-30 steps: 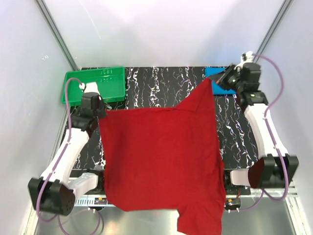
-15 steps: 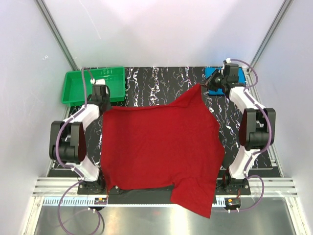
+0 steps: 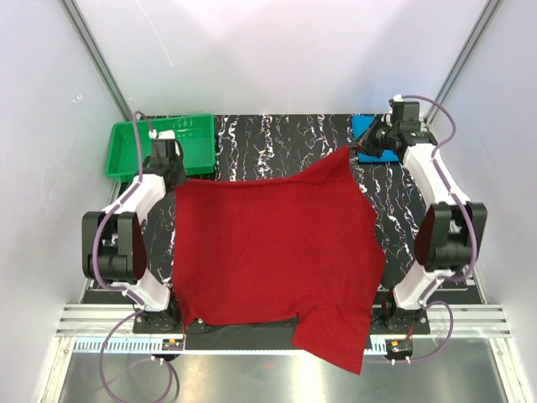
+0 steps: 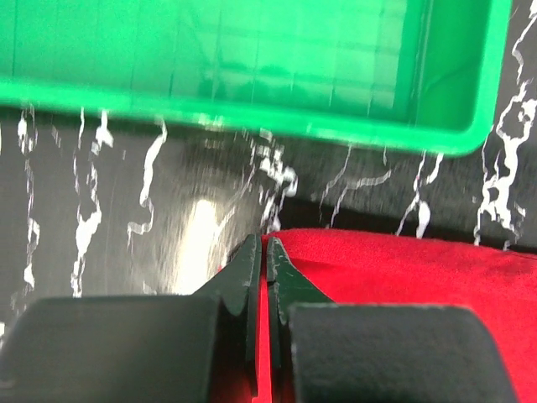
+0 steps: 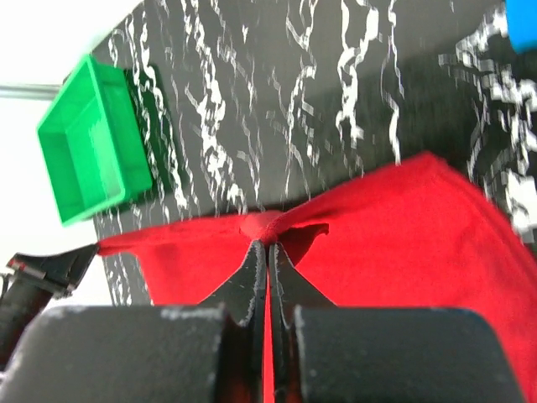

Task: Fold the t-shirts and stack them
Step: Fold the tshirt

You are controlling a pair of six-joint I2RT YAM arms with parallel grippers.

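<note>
The deep red t-shirt [image 3: 273, 248] lies spread over the black marbled table [image 3: 277, 138], with one lower corner hanging past the near edge. My left gripper [image 3: 174, 181] is shut on its far left corner, just in front of the green tray; this shows in the left wrist view [image 4: 266, 245], with red cloth [image 4: 403, 277] between the jaws. My right gripper [image 3: 357, 151] is shut on the far right corner, bunching the cloth [image 5: 403, 252] at its tips [image 5: 268, 243]. The folded blue t-shirt [image 3: 366, 128] lies at the far right corner, partly hidden by the right gripper.
A green plastic tray [image 3: 126, 143] stands at the far left corner, its near rim close ahead of the left fingers [image 4: 252, 117]. It also shows in the right wrist view [image 5: 88, 143]. Grey walls and metal posts enclose the table. The arm bases stand at the near edge.
Both arms have come down from holding the red shirt raised, and it has settled on the table. In the last half second the far edge was pulled a little straighter.
</note>
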